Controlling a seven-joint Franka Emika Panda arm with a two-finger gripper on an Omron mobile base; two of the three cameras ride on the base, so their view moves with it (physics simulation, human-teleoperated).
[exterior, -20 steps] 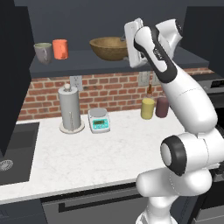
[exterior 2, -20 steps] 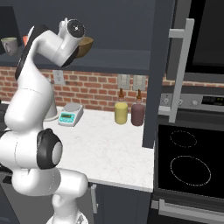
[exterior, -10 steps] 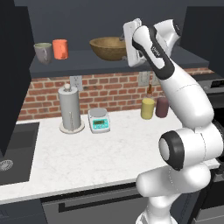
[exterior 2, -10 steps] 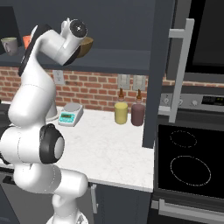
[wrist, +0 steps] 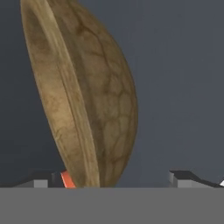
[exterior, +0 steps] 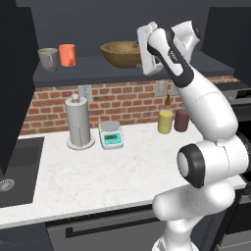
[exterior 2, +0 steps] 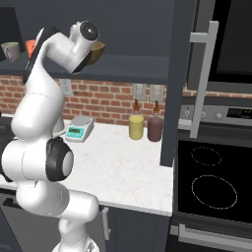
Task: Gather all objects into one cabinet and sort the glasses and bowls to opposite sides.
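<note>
Wooden bowl (exterior: 121,53) sits at upper centre of the left base view on the dark cabinet shelf (exterior: 98,66), with the orange cup (exterior: 67,55) and grey mug (exterior: 48,58) together near the upper left, so the cups and bowl do not yet occupy opposite ends. The gripper (wrist: 113,180) is close beside the bowl, its two tips spread wide at the bottom of the hand view with the bowl's rim rising between them, apparently gripping nothing. My worry is that any sideways motion could catch the rim and drag the bowl toward the shelf edge or the cups.
</note>
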